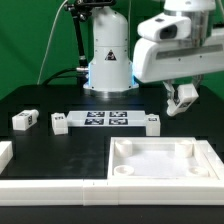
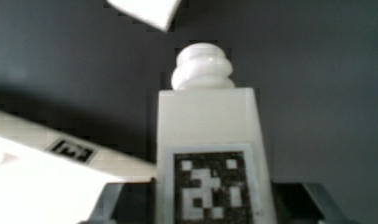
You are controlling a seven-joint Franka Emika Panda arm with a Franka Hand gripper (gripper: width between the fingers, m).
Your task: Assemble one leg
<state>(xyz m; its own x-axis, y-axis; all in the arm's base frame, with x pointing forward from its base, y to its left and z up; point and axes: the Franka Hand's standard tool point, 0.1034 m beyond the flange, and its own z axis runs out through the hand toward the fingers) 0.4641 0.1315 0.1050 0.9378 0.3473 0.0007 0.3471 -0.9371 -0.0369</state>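
Note:
My gripper hangs above the table at the exterior view's right and is shut on a leg, a small white block with a black-and-white tag. In the wrist view this leg stands between my dark fingers, tag facing the camera, its rounded peg end pointing away. The gripper holds the leg's tagged end. The leg is in the air, above and behind the large white square panel, touching nothing else. Three more legs lie on the table, two at the left and one at the right.
The marker board lies in the middle in front of the robot base. A long white part lies along the front edge, another white part at the far left. A white tagged strip shows in the wrist view.

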